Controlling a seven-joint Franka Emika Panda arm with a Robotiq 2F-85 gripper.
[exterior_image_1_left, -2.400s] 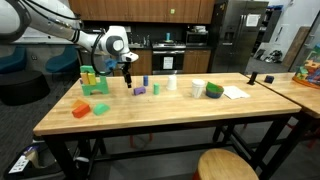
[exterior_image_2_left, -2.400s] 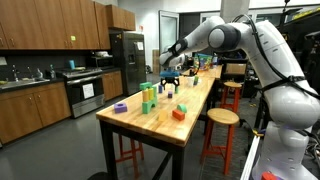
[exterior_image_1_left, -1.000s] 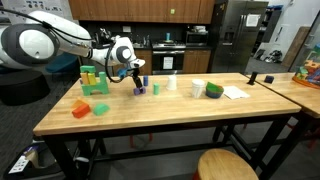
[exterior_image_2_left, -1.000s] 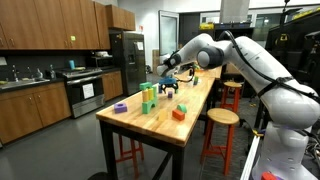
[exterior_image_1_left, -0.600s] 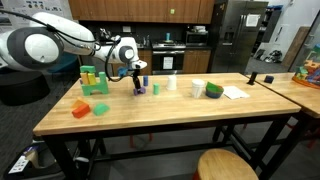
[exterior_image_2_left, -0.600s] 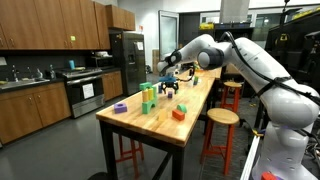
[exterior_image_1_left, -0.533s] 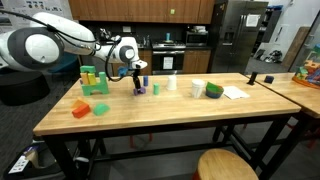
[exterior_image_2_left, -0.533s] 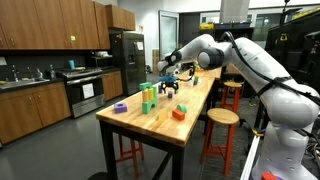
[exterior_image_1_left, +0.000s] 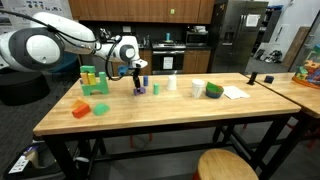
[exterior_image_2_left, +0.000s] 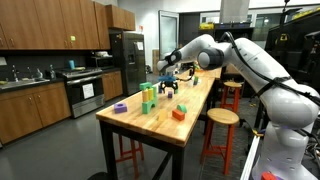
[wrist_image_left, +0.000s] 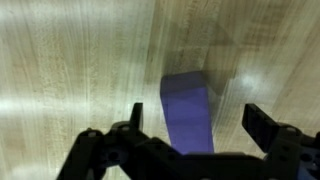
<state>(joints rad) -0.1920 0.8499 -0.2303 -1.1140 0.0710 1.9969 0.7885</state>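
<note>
Shared kitchen, break-room sort, inside office or lab building.
- Brown wooden wall cabinets (exterior_image_2_left: 55, 25) over grey counter with sink faucet (exterior_image_2_left: 22, 73).
- Stainless-steel range (exterior_image_2_left: 83, 96) set into base cabinets, next to tall stainless-steel refrigerator (exterior_image_2_left: 127, 55); fridge shows in both exterior views.
- Long butcher-block wooden tabletop on black metal legs (exterior_image_1_left: 180, 115) stands mid-room like kitchen island, with round wooden bar stools (exterior_image_1_left: 228, 165) pulled up alongside.
- Second wooden tabletop (exterior_image_1_left: 300, 90) at the edge.
- Blue rounded lounge seat (exterior_image_1_left: 22, 85) off to the side.

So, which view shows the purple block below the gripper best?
The wrist view: the block fills the middle, edges clear, between open jaws. In an exterior view it is a tiny speck; otherwise too small to tell.
</note>
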